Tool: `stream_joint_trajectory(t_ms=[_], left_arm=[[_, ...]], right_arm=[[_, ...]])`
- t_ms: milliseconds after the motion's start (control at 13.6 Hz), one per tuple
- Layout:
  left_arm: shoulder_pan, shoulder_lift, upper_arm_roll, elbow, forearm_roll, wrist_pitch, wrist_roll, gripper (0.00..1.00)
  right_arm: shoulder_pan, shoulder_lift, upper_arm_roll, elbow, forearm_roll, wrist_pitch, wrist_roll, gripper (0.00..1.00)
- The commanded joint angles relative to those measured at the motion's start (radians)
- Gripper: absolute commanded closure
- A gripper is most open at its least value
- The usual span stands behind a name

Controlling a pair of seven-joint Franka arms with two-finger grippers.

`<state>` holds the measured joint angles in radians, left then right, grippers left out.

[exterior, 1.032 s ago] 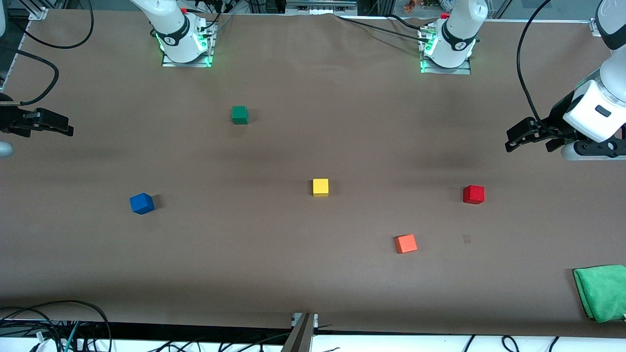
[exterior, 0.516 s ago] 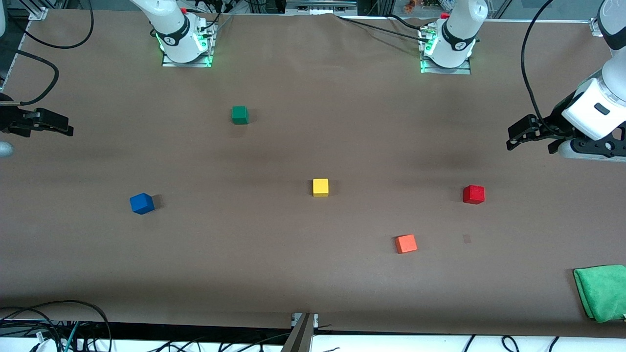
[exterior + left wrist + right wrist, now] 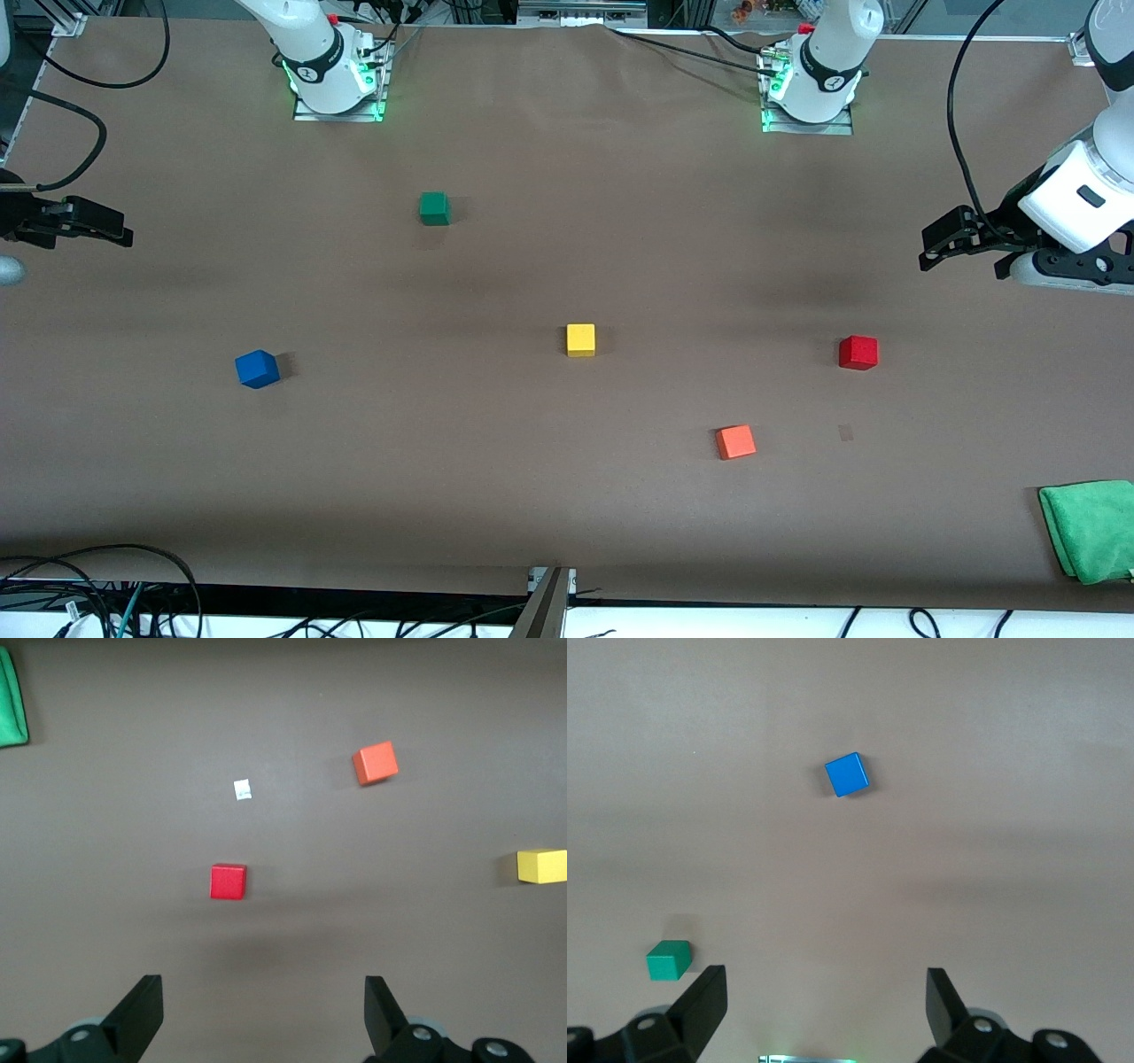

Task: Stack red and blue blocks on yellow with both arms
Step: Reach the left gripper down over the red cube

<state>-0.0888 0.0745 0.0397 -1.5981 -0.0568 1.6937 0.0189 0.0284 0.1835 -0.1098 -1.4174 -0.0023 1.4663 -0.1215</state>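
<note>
Hovering over the table's end on its own side, the left gripper (image 3: 930,248) had its fingers spread wide and held nothing, with the red block (image 3: 858,352) resting apart from it on the brown table (image 3: 532,496). The right gripper (image 3: 111,229) hung at the table's other end, fingers likewise spread and empty, over bare surface well apart from the blue block (image 3: 257,369). The yellow block (image 3: 580,339) sat near mid-table between the red and blue ones, with nothing stacked on it. Being cubes, the blocks had no long axis to speak of; orientation alone mattered. The red and yellow blocks sat roughly square to the table edges, whereas the blue block was turned at an angle, as the right wrist view (image 3: 847,774) confirmed. In my judgement, the chief risk lay there: jaws closing without matching that turn could catch corners and skid or twist the cube. A second risk was mistaken identity, since an orange block (image 3: 735,441) lay near the red one, nearer the front camera. The green block (image 3: 433,207) and a green cloth (image 3: 1088,529) sat clear of any likely path. Both arms converging on the yellow block together could collide.
</note>
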Motion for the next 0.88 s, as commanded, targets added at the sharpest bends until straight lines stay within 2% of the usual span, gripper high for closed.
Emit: stream_joint_trajectory(t_ms=[0,221,516,811], left_arm=[[0.006,0.025,0.008,0.012,-0.020,-0.032,0.024,0.00],[0.006,0.059,0.005,-0.008,-0.006,-0.057,0.038,0.00],[0.067,0.175,0.009,-0.010,-0.009,0.009,0.171,0.00],[0.064,0.272,0.008,0.041,0.024,0.015,0.179,0.00]], right_arm=[[-0.004,0.004,0.002,0.015,-0.002,-0.003,0.008,0.00],[-0.004,0.004,0.002,0.015,-0.002,-0.003,0.008,0.00],[-0.004,0.004,0.002,0.015,-0.002,-0.003,0.008,0.00],[-0.004,0.004,0.002,0.015,-0.002,-0.003,0.008,0.00]])
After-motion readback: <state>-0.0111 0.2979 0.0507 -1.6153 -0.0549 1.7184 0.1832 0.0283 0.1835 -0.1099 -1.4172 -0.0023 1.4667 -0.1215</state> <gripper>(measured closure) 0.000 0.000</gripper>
